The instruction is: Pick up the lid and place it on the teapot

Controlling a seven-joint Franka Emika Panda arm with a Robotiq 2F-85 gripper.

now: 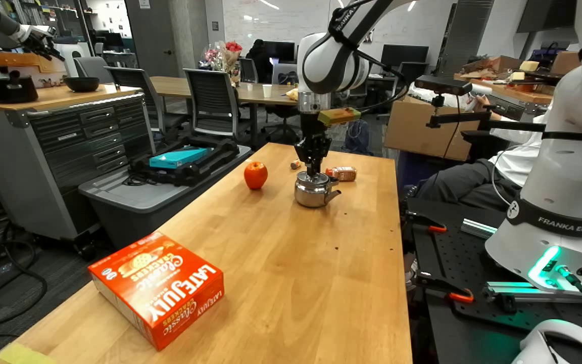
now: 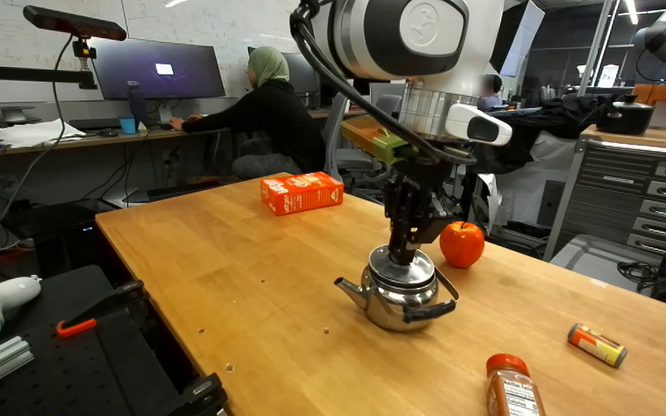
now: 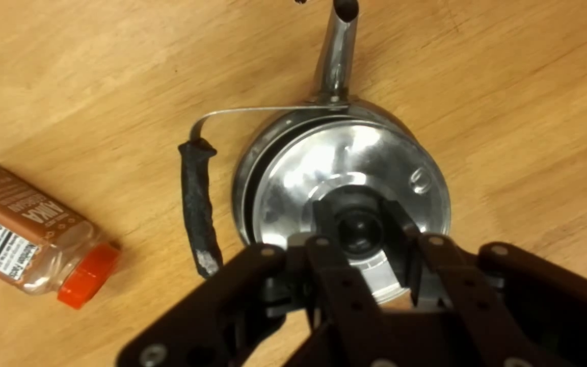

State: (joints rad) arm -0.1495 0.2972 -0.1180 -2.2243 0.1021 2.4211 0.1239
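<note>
On a long wooden table [image 1: 316,283] in a workroom, a robot's gripper [image 3: 358,216] points straight down over a small steel teapot [image 2: 393,309], its fingers [image 3: 326,219] pinching the dark knob [image 3: 359,235] of a round metal lid [image 3: 344,158]. The lid is at the teapot's mouth but off-centre: in the wrist view, a dark crescent of opening shows along the left, toward the black-gripped handle [image 3: 199,204]. Whether the lid rests on the pot or hangs just above it cannot be told.

In an exterior view, the spout [image 2: 351,292] points left and the handle leans low at the near right. A red apple [image 2: 462,244] stands to the right and a little farther off, apart from the teapot; nearer, also on the right, lie a red-capped spice bottle [image 2: 515,390] and a small orange-and-yellow cylinder [image 2: 597,345]. A red-orange cracker box [image 2: 302,193] lies flat on the far part of the tabletop, well apart from the teapot. Beyond it, a person [image 2: 278,110] in a green head covering sits at a desk facing a monitor [image 2: 159,69]. In an exterior view, a black pot [image 1: 10,87] and a dark bowl [image 1: 81,84] sit at far left on a drawer cabinet [image 1: 89,136].
</note>
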